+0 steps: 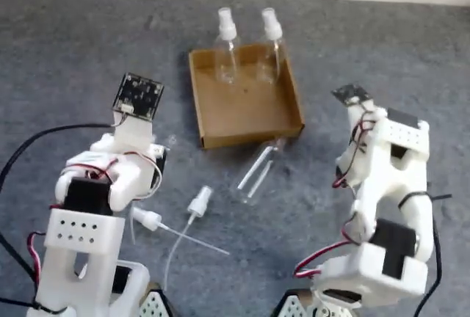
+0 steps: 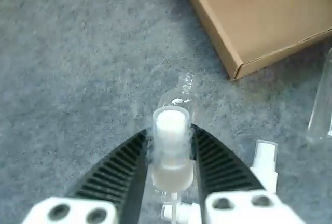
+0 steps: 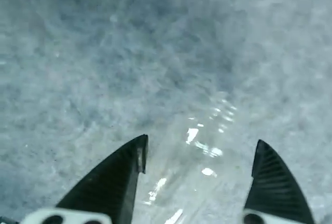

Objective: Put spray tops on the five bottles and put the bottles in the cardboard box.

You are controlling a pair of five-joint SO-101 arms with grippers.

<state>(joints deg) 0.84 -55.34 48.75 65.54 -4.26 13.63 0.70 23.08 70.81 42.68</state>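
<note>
At the left of the grey bench [image 1: 73, 38], the left tool [image 2: 170, 130] is pressed together on a white spray top, held above a small clear bottle [image 2: 171, 156]. The bottle's open neck has no spray top and points away toward a corner of the cardboard box [image 1: 250, 135]. Two loose spray tops lie on the bench just beside the left arm [image 1: 95, 192], one [image 1: 147, 219] nearer the arm and the other [image 1: 198, 202] closer to the middle. Their thin dip tubes trail across the surface.

At centre, the shallow open box holds two bottles, both standing upright along its far wall and both fitted with white spray tops, the left one [image 1: 226, 56] and the right one [image 1: 270, 45]. The rest of the box floor is bare cardboard. An uncapped bottle [image 1: 257, 170] lies on its side on the bench, just beside the box's near right corner.

At right, the right tool [image 3: 201, 143] hangs low with its fingers spread wide. Between them lies something clear and glinting [image 3: 207, 151], apparently another bottle, though too blurred to be sure.
</note>
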